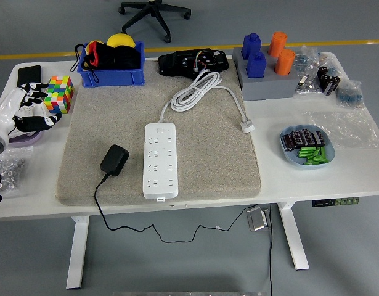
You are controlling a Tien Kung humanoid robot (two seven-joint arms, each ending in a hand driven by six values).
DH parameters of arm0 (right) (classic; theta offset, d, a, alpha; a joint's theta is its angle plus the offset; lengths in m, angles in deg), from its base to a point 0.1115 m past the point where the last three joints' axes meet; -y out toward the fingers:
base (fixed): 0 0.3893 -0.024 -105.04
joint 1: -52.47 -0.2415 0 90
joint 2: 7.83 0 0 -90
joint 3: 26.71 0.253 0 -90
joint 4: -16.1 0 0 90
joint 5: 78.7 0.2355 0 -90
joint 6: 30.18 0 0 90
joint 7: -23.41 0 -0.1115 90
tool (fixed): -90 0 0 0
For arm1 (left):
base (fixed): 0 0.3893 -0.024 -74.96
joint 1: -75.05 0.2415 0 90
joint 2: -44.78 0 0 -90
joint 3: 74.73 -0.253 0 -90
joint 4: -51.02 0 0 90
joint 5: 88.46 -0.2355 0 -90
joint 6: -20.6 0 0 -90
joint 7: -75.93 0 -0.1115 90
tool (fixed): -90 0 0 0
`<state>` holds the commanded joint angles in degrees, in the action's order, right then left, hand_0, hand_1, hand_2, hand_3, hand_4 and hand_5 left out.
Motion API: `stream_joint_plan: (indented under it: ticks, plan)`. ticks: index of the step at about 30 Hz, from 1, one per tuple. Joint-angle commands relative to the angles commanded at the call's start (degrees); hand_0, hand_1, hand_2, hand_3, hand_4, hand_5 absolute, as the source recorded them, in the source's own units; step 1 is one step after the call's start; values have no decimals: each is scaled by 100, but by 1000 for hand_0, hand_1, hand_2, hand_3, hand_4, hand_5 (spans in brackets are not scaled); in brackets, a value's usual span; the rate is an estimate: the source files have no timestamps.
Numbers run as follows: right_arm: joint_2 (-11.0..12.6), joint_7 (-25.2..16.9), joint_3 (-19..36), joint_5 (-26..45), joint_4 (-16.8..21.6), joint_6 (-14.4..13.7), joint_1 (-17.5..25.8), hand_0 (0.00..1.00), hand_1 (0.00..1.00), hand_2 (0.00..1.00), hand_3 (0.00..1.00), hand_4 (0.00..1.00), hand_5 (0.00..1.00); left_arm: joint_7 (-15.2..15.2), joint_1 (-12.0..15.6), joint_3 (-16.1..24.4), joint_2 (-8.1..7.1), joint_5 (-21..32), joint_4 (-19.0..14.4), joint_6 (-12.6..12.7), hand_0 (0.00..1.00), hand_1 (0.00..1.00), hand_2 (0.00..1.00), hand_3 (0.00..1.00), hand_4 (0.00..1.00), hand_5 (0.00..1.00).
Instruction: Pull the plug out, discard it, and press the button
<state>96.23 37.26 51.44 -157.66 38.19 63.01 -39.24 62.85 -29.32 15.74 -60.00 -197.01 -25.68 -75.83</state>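
- While the left robot hand is hanging at the left edge of the frame with its fingers loosely apart and holding nothing, the right arm is not showing anywhere.
- One black plug is lying loose on the left part of the grey mat, just beside the white power strip but apart from it; its thin black cord is running off the mat's lower edge and drooping below the bench.
- One power strip is lying lengthwise at the middle of the mat, its white cable coiling toward the upper centre and ending in a white plug near the mat's right edge.
- Bare mat is lying open to the right of the strip, and a bare strip of bench is running along the lower edge.
- One colourful cube is sitting just beside the robot hand, near the mat's upper-left corner.
- One blue bin is standing at the upper left.
- Two blue blocks and two orange cylinders are standing on a grey stand at the upper right.
- One blue dish is sitting near the right edge.
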Motion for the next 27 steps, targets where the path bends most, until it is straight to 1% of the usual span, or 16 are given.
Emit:
stream_joint_plan:
  ticks: [14,27]
  plan:
    - [16,0,-31,4,2,1,14,751,700,710,724,761,651,-3,8,-30,-6,6,-3,-8,780,766,777,850,785,88]
    - [-10,0,2,-5,6,1,45,751,700,710,724,762,651,-3,54,-27,21,5,-24,-16,780,766,777,848,781,86]
